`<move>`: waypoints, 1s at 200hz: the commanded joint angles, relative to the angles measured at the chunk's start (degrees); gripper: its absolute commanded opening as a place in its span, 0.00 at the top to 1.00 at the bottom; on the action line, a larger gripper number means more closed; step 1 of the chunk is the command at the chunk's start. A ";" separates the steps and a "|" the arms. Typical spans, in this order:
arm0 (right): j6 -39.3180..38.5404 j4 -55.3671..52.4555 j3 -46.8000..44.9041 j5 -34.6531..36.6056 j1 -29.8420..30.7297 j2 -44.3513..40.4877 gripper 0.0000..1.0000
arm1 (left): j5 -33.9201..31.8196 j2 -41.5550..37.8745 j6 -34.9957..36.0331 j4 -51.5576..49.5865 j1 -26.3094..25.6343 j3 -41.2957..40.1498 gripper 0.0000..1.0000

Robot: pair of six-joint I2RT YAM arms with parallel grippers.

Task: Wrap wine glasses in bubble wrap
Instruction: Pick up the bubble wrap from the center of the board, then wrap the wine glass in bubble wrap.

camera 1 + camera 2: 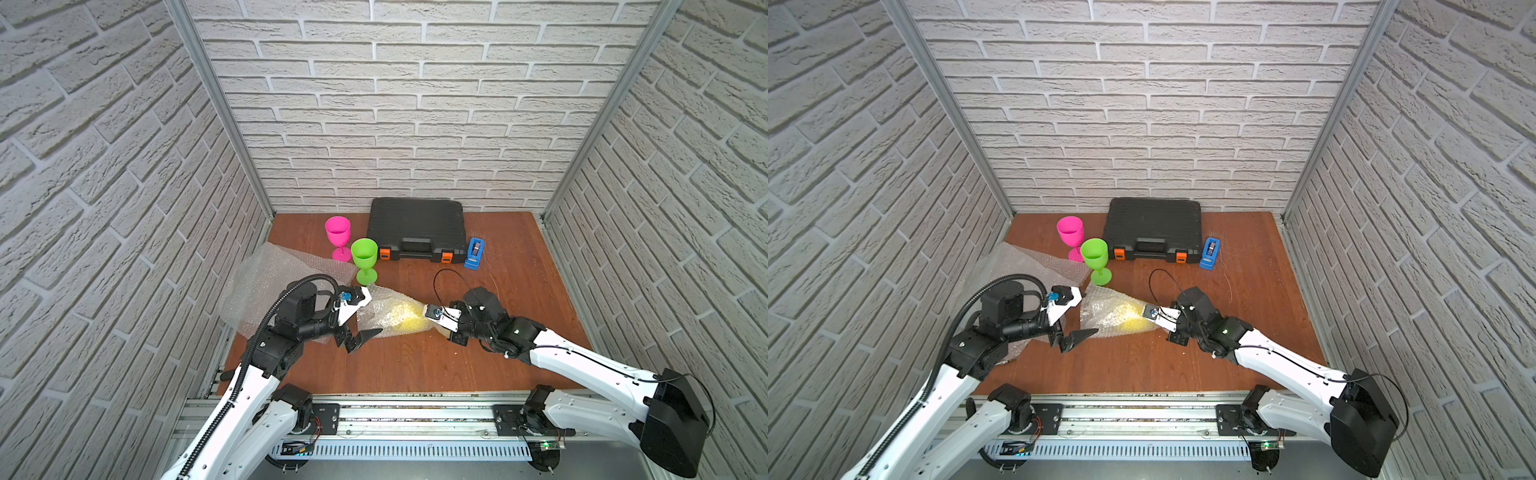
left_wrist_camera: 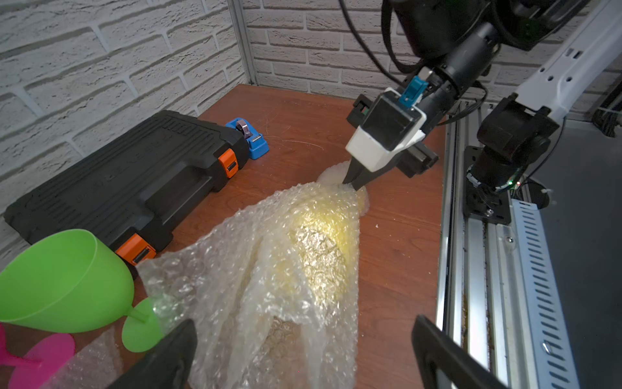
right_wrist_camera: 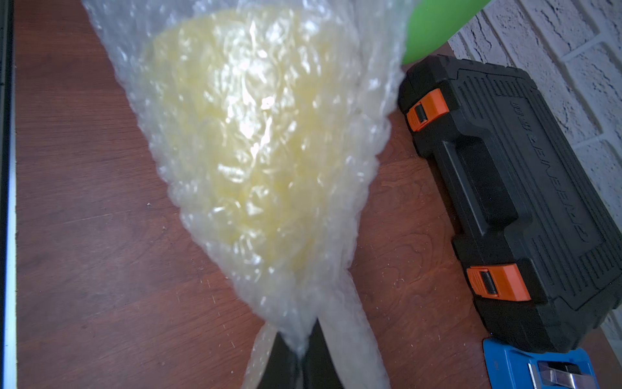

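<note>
Our right gripper (image 2: 351, 182) pinches the bubble wrap (image 2: 255, 286) tight around the yellow goblet (image 3: 235, 134), which lies just ahead of it. Our left gripper (image 2: 303, 321) gapes empty at the wrap's far end. Unheld, that flap may spring open.

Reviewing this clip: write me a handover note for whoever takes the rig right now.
Left claw: open, holding nothing, by the loose end of the bubble wrap.
Right claw: shut on the bubble wrap at the stem end of the yellow glass.
The yellow glass lies on its side inside the wrap; the wide end gapes. Pink glass and green glass stand upright, bare, toward the back; a spare sheet lies on the left.
Done: one glass mostly wrapped.
Left: close that wrap, then wrap the other two.
</note>
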 commanded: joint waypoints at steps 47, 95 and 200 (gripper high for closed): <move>0.69 1.55 0.66 -4.55 -0.11 -1.79 0.97 | -4.36 3.86 -1.68 2.91 2.87 -1.83 0.02; 1.07 1.56 0.74 -5.14 -0.19 -1.46 0.97 | 6.93 3.26 0.15 1.95 6.68 -1.86 0.06; 4.22 3.19 0.85 -6.73 -0.18 0.88 0.97 | 12.73 6.55 3.98 -5.02 8.15 2.03 0.82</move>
